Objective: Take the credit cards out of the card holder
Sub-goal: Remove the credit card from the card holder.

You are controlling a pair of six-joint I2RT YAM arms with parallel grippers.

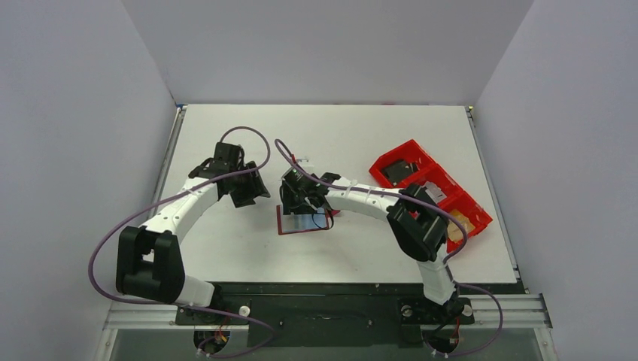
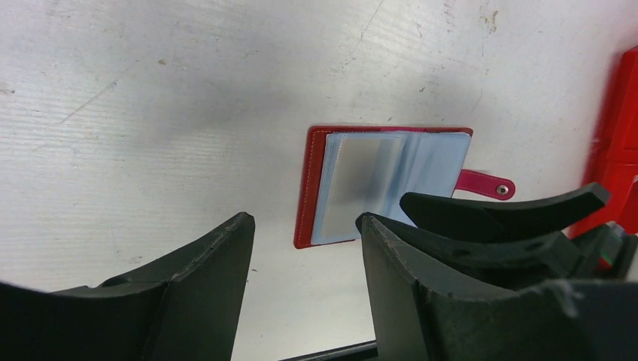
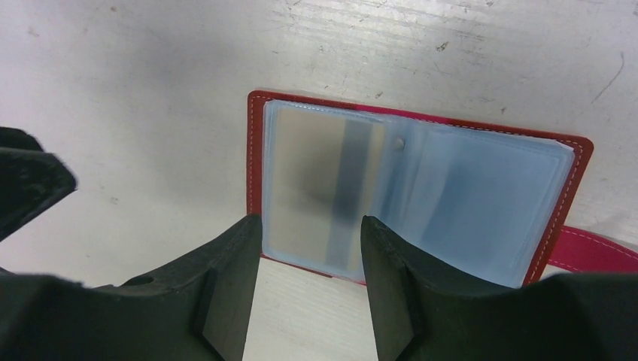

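On the worktop, centre, card holder: laid open and flat, clear sleeves up, its snap strap stuck out to one side; well apart from the red tray.
Credit card: one pale card with a dark stripe is seen inside the left sleeve; whether the bluish right page holds another cannot be told.
Step in hand: judged to be the approach to the first card; nothing is drawn out yet.
Next move: a thin card edge must be caught at the sleeve mouth and slid out; the holder will likely need to be pinned by the other arm, or it may be dragged along.
Right gripper: jaws spread and empty, hung over the holder's near edge, the striped card framed between them.
Left gripper: jaws spread wide, nothing held, placed near the holder's left side, not touching it.
Arm pose: both arms are bent inward toward the centre, wrists tipped down at the holder.
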